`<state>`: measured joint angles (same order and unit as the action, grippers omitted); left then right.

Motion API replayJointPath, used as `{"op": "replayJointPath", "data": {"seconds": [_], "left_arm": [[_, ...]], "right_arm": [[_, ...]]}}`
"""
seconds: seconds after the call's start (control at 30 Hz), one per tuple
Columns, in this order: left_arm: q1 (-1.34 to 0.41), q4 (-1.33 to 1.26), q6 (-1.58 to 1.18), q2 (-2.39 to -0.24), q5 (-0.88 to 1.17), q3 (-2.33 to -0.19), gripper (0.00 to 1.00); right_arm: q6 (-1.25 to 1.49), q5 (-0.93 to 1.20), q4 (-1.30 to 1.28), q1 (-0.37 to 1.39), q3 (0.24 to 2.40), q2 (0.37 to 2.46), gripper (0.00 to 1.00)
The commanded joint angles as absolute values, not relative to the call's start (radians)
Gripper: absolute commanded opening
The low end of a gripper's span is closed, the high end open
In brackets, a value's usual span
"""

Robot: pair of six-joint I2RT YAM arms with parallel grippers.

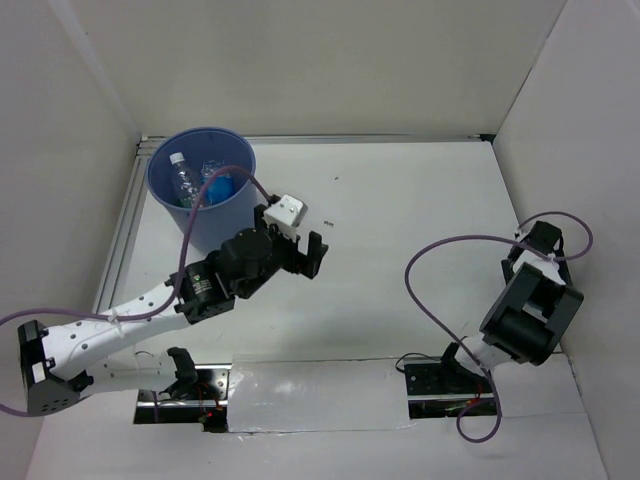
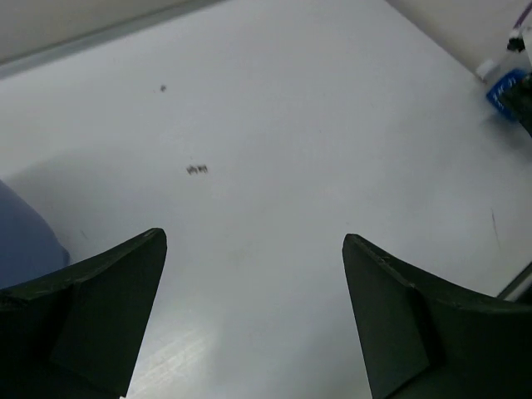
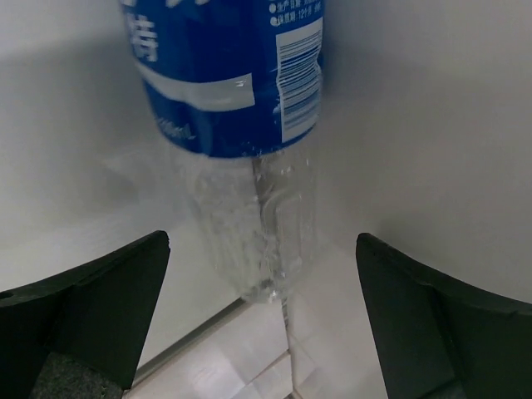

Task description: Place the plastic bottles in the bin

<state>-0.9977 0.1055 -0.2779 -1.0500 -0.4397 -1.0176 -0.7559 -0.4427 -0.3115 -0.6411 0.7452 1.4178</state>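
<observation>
The blue bin (image 1: 222, 222) stands at the far left of the table; its wall also shows in the left wrist view (image 2: 25, 243). Inside it lie a clear bottle (image 1: 183, 178) and a blue-labelled bottle (image 1: 219, 188). My left gripper (image 1: 300, 242) is open and empty just right of the bin, over bare table (image 2: 253, 241). Another clear bottle with a blue label (image 3: 229, 83) lies by the right wall, just beyond my open right gripper (image 3: 262, 241). It shows small in the left wrist view (image 2: 504, 83). In the top view my right gripper (image 1: 540, 245) hides it.
White walls enclose the table on the left, back and right; the right wall (image 1: 590, 180) is close beside my right arm. A purple cable (image 1: 430, 270) loops left of that arm. A small dark speck (image 2: 197, 169) lies on the table.
</observation>
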Motion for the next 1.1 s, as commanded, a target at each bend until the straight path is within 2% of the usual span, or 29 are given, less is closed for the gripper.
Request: {"op": "replayJointPath", "data": {"seconds": [0.0,0.1,0.13,0.2,0.23,0.27,0.33,0.43,0.47,0.53,0.63,0.67,0.73,0.77,0.8,0.83,0.87,0.9,0.93,1.0,1.07], "left_arm": [[-1.054,0.058,-0.343,-1.055,-0.514,-1.019,1.00],[-1.065,0.069,-0.363,-1.055,-0.523,-0.994,1.00],[-1.065,0.069,-0.364,-1.055,-0.534,-0.994,1.00],[-1.074,0.069,-0.374,-1.055,-0.534,-0.973,1.00],[-1.074,0.069,-0.386,-1.055,-0.534,-0.973,1.00],[-1.074,0.078,-0.402,-1.046,-0.534,-0.960,1.00],[-1.084,0.078,-0.416,-1.046,-0.543,-0.951,1.00],[-1.097,0.089,-0.443,-1.046,-0.543,-0.931,1.00],[-1.106,0.089,-0.443,-1.036,-0.543,-0.931,1.00],[-1.118,0.077,-0.443,-1.035,-0.543,-0.920,1.00],[-1.118,0.077,-0.443,-1.035,-0.543,-0.920,1.00],[-1.129,0.077,-0.443,-1.026,-0.552,-0.911,1.00],[-1.129,0.068,-0.475,-1.000,-0.552,-0.884,1.00],[-1.141,0.067,-0.476,-0.988,-0.561,-0.870,1.00],[-1.141,0.067,-0.497,-0.976,-0.561,-0.856,1.00],[-1.150,0.067,-0.508,-0.962,-0.561,-0.827,1.00],[-1.163,0.067,-0.517,-0.938,-0.572,-0.812,1.00],[-1.172,0.083,-0.538,-0.925,-0.587,-0.796,1.00],[-1.172,0.092,-0.551,-0.916,-0.588,-0.782,1.00],[-1.198,0.118,-0.577,-0.890,-0.598,-0.736,1.00],[-1.212,0.175,-0.647,-0.875,-0.611,-0.683,1.00]], "right_arm": [[-0.788,-0.445,-0.178,-0.678,0.723,1.494,1.00],[-0.788,-0.366,-0.199,-0.727,0.742,1.569,0.93],[-0.799,-0.333,-0.215,-0.736,0.752,1.569,0.80],[-0.817,-0.264,-0.292,-0.736,0.761,1.559,0.63],[-0.843,-0.182,-0.322,-0.736,0.761,1.545,0.52],[-0.856,-0.135,-0.351,-0.736,0.761,1.526,0.32],[-0.909,0.024,-0.464,-0.736,0.770,1.439,0.18],[-1.006,0.236,-0.633,-0.736,0.808,1.257,0.06],[-1.056,0.376,-0.673,-0.736,0.824,1.217,0.03],[-1.136,0.527,-0.806,-0.736,0.906,1.152,0.01],[-1.218,0.814,-0.914,-0.726,1.049,1.163,0.00],[-1.262,0.971,-0.975,-0.726,1.084,1.192,0.00],[-1.246,1.155,-0.971,-0.653,1.210,1.241,0.00],[-1.246,1.157,-0.942,-0.605,1.210,1.258,0.00],[-1.135,1.211,-0.881,-0.548,1.239,1.273,0.00],[-1.052,1.212,-0.805,-0.400,1.294,1.287,0.00],[-0.963,1.178,-0.632,-0.311,1.320,1.314,0.00],[-0.848,1.085,-0.567,-0.214,1.345,1.328,0.00],[-0.830,1.048,-0.519,-0.042,1.403,1.345,0.00],[-0.751,0.958,-0.369,0.117,1.466,1.421,0.00],[-0.692,0.864,-0.330,0.281,1.625,1.501,0.00]]}}
